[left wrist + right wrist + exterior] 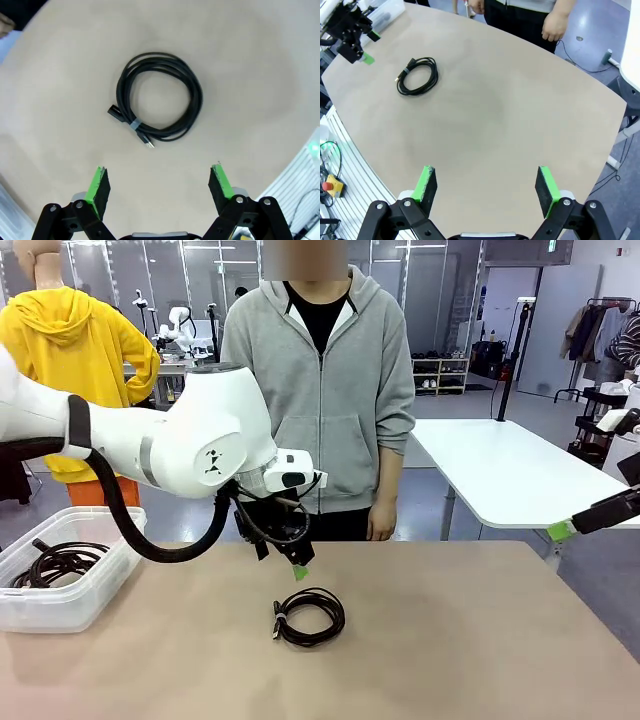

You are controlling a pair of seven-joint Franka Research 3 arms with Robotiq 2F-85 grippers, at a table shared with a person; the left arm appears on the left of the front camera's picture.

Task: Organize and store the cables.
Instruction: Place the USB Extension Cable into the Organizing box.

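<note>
One coiled black cable [309, 616] lies on the tan table near its middle, bound by a small grey tie, plug ends at its left side. My left gripper [299, 566] hangs open just above and behind it. In the left wrist view the coil [159, 97] lies flat ahead of the open gripper [160, 186], with nothing between the green pads. More coiled cables [58, 563] lie in the clear plastic bin [90, 595] at the table's left. My right gripper [486, 187] is open and empty, high over the table's right side; the cable [418, 75] lies far ahead of it.
A person in a grey hoodie [325, 390] stands at the far edge with hands [553, 26] hanging down. A white table [510, 470] stands behind at the right. The right arm's tip [600, 512] juts in from the right edge.
</note>
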